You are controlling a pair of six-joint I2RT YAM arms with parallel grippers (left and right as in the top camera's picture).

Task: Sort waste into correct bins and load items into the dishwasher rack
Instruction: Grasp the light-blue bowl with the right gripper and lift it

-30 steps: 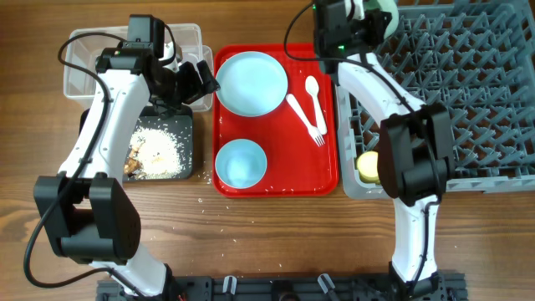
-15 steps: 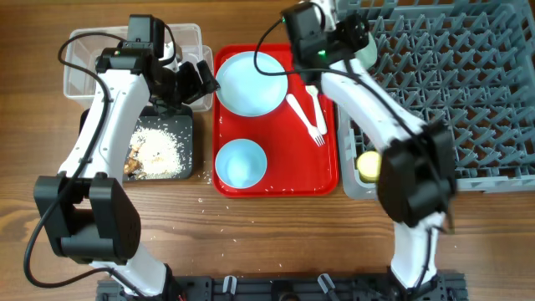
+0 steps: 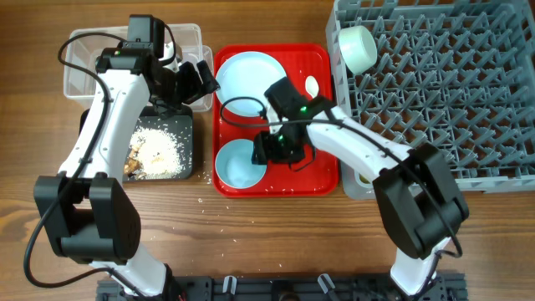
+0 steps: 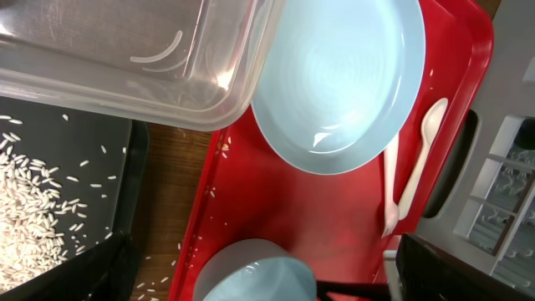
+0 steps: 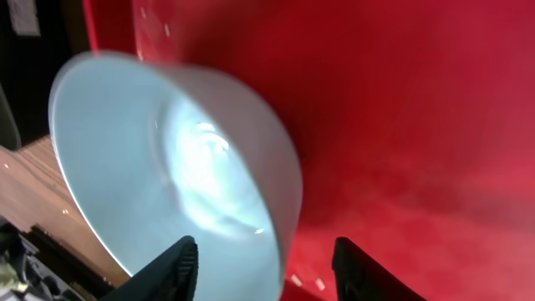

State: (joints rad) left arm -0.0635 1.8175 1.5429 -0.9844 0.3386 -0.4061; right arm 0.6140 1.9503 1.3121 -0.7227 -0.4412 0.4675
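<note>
My right gripper (image 3: pixel 269 150) is open, its fingers (image 5: pixel 267 269) straddling the right rim of the small pale blue bowl (image 3: pixel 238 165) (image 5: pixel 167 159) on the flat red tray (image 3: pixel 288 182). The mint-green bowl (image 3: pixel 358 48) lies on its side in the grey dishwasher rack (image 3: pixel 435 92). The pale blue plate (image 3: pixel 249 73) (image 4: pixel 338 75) and white spoon (image 3: pixel 311 86) (image 4: pixel 418 155) lie on the red tray; my right arm hides the fork. My left gripper (image 3: pixel 197 84) (image 4: pixel 267 280) is open and empty beside the clear tub (image 3: pixel 88 58). White rice grains lie in the black tray (image 3: pixel 188 171).
A few rice grains lie scattered on the wooden table (image 3: pixel 201 201) in front of the black tray and red tray. The rack fills the right side. The yellow cup is mostly hidden under my right arm at the rack's front left corner.
My right arm has left the mint-green bowl in the rack and swung left and down to the pale blue bowl on the red tray. The left arm has not moved.
</note>
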